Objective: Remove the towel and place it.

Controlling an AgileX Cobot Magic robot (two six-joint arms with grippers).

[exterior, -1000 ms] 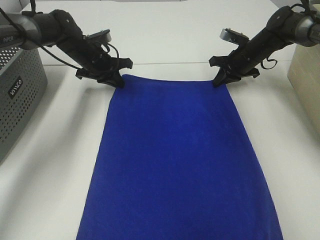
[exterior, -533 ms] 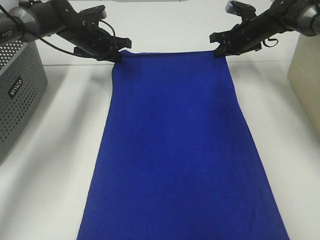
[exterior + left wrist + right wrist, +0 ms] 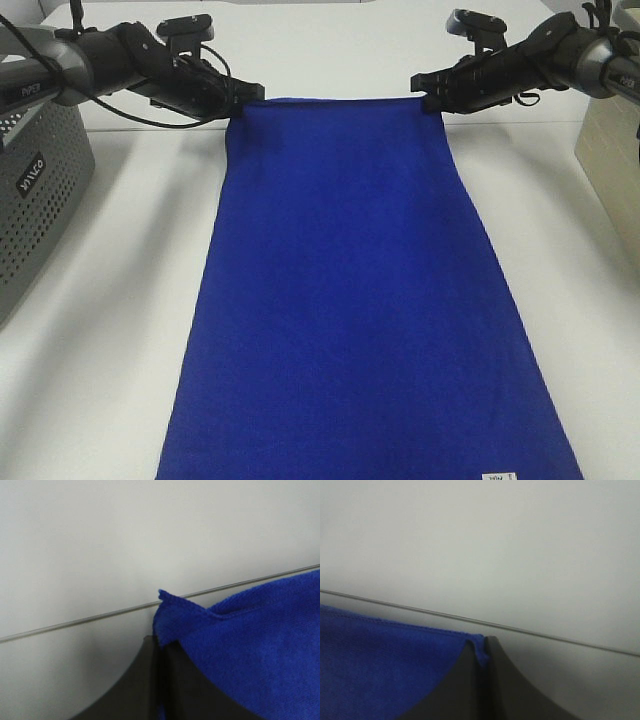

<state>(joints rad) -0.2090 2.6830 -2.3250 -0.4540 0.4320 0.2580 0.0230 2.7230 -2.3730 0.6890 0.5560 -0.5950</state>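
**Two claws hold the towel by its far corners**

The towel (image 3: 350, 300) hangs stretched between the two arms, its far edge lifted and pulled taut, the rest sloping down across the white desk (image 3: 100, 350) toward the camera. The left claw (image 3: 243, 98) is pinched tight on the far left corner; the left wrist view shows the blue hem poking out from between its dark fingers (image 3: 150, 680). The right claw (image 3: 432, 97) is clamped the same way on the far right corner, with only a sliver of cloth showing between its fingers (image 3: 470, 680). A small white tag (image 3: 497, 476) sits at the near right corner. The grey basket (image 3: 35, 200) stands well apart at the left edge.

The cloth looks soft, light and limp: it sags wherever it is unsupported and would fold on itself if tension drops. The corners seem the best hold, since keeping them apart keeps the sheet flat. The grips are shallow, close to the hem, so a sharp tug could likely slip a corner free.
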